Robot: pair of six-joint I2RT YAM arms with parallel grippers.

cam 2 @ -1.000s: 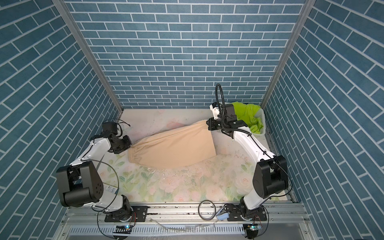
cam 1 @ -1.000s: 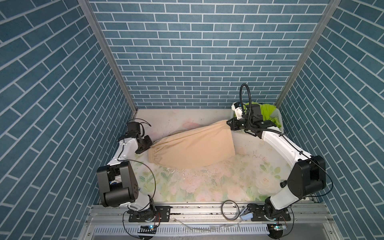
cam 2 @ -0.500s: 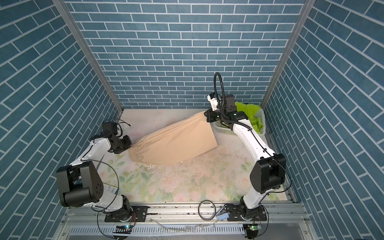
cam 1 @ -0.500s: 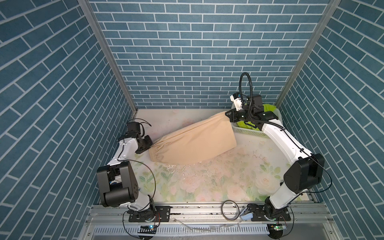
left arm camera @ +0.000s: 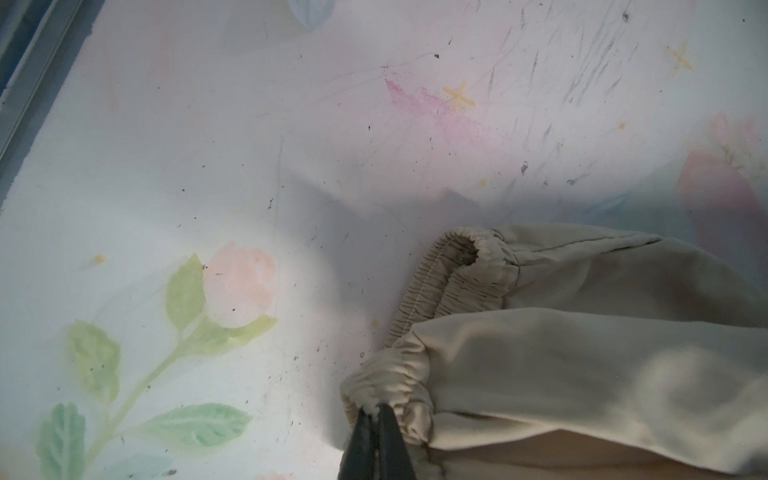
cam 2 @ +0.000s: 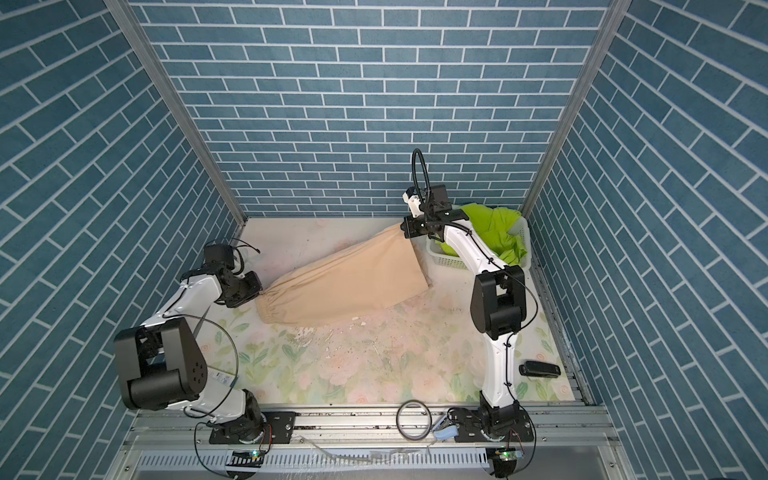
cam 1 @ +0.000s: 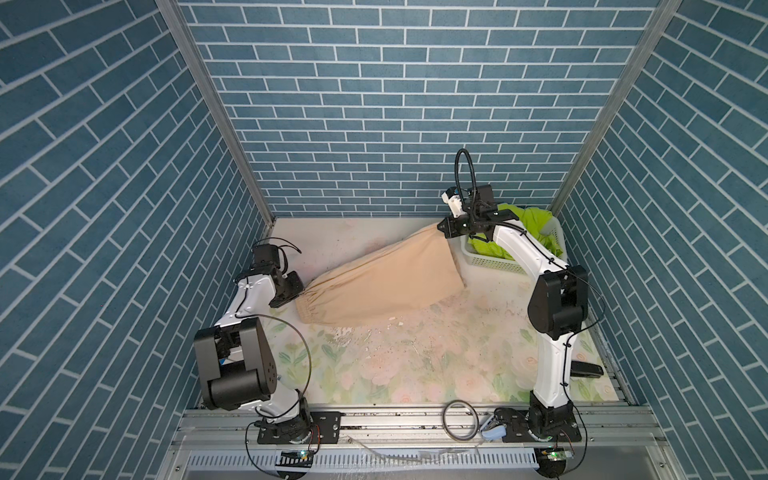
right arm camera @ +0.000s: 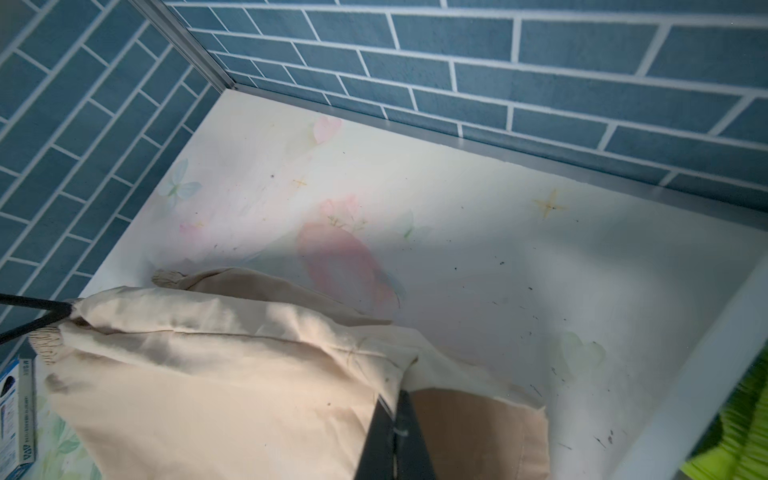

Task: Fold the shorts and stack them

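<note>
If your right fingers (right arm camera: 376,440) lift the hem corner higher, the thin pinch may slip, or tug the waistband from your left fingers (left arm camera: 361,449). Both pairs are clamped on the beige shorts (cam 1: 382,286), which stretch smooth and slanting leftward from the basket (cam 1: 494,262) that holds the crumpled lime shorts (cam 1: 536,224).
</note>
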